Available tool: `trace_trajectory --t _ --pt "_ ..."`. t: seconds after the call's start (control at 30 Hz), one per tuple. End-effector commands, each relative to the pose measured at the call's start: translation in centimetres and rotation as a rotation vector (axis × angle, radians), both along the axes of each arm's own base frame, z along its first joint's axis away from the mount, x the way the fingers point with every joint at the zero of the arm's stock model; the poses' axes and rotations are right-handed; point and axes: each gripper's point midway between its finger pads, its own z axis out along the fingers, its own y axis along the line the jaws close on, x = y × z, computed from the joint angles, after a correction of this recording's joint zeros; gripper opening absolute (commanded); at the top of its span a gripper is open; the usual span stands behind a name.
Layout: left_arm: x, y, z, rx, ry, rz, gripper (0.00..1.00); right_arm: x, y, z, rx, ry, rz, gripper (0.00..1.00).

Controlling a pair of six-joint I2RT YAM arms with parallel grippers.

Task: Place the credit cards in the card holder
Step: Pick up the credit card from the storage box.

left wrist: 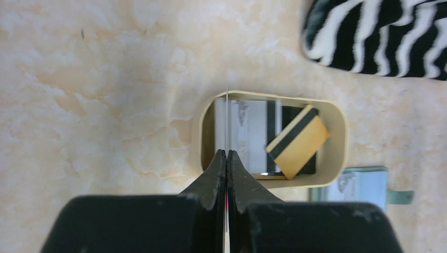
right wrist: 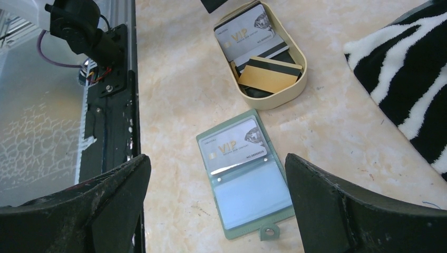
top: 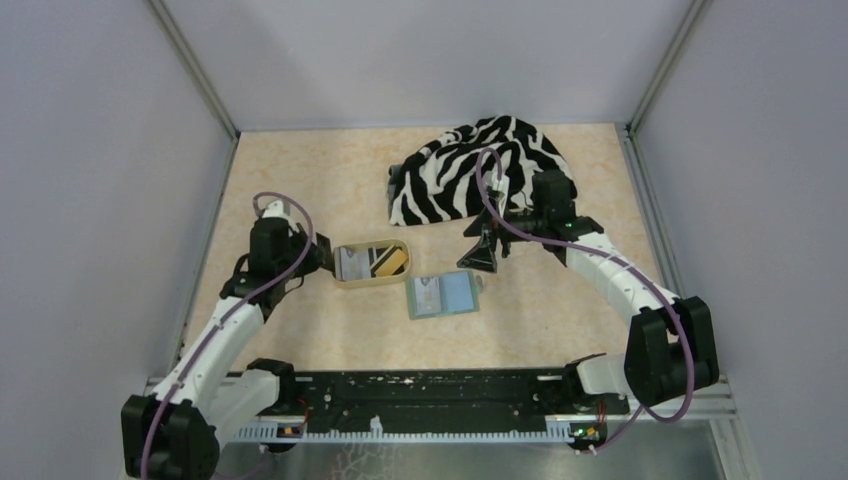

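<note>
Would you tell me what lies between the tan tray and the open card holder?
Only bare tabletop separates the tan tray from the card holder; the right wrist view shows it plainly.

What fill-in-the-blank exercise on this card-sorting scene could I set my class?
1. The card holder lies open; the silver card in it reads ____.
2. The right gripper hangs ____ above the card holder.
3. The left gripper is ____ on a thin card, seen edge-on over the tan tray.
4. The cloth at the back is striped black and ____.

Missing words: VIP; open; shut; white.
</note>
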Motion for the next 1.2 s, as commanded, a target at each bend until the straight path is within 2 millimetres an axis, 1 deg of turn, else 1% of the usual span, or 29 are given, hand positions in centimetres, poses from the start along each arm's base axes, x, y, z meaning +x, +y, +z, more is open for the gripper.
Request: trace_trajectory --t 0.0,0.07,0.13,0.23,0.3,0.37,0.4,0.43,0.5,0.6,0.67,0.73,0.77,0.87,1.07,1.17 --pt "0.1 -1.9 4.7 -0.074 -0.200 -0.115 0.00 0.3 0.3 1.4 0.039 -0.073 0.040 0.96" --pt "-0.6 -3.8 6.3 -0.140 -0.294 -0.221 0.00 0.1 0.4 1.4 0.051 -0.076 0.050 0.96" --pt "-1.6 -6.4 8.1 -0.244 -0.396 -0.360 0.00 -0.4 0.5 1.3 0.072 -0.071 0.067 0.96" --pt "-4.0 -9.8 10.1 -0.437 -0.508 -0.552 0.00 -1.2 0.7 1.4 0.111 -0.074 0.097 0.95" --pt "-5.6 -11.1 11.4 -0.565 -0.576 -0.637 0.00 -1.7 1.0 1.5 0.135 -0.090 0.125 0.95" --pt "-6.7 -11.8 11.9 -0.647 -0.615 -0.678 0.00 -2.4 1.4 1.5 0.147 -0.092 0.150 0.96" --pt "-7.0 -12.2 12.0 -0.662 -0.630 -0.687 0.00 -2.6 1.7 1.5 0.151 -0.092 0.160 0.96" --pt "-7.5 -12.9 12.1 -0.675 -0.641 -0.708 0.00 -2.9 2.0 1.4 0.154 -0.086 0.174 0.96" --pt "-7.9 -14.0 12.4 -0.679 -0.677 -0.698 0.00 -3.7 2.7 1.1 0.155 -0.071 0.208 0.96" --pt "-8.8 -16.2 13.3 -0.671 -0.735 -0.701 0.00 -4.8 3.8 0.7 0.154 -0.052 0.255 0.96" --pt "-9.2 -17.2 13.8 -0.684 -0.763 -0.691 0.00 -5.4 4.5 0.5 0.160 -0.029 0.274 0.96" --pt "-9.4 -17.7 14.4 -0.722 -0.792 -0.679 0.00 -5.7 5.0 0.7 0.182 -0.011 0.279 0.95" --pt "-9.4 -17.9 14.5 -0.743 -0.794 -0.671 0.00 -6.1 5.2 0.8 0.192 0.026 0.275 0.95" --pt "-9.4 -18.6 14.8 -0.778 -0.802 -0.663 0.00 -6.2 5.7 1.4 0.229 0.055 0.251 0.95" --pt "-9.3 -20.5 15.9 -0.806 -0.823 -0.677 0.00 -6.3 6.6 2.5 0.284 0.120 0.198 0.92" --pt "-9.2 -21.3 16.0 -0.808 -0.818 -0.686 0.00 -6.3 6.9 2.9 0.303 0.158 0.182 0.89"
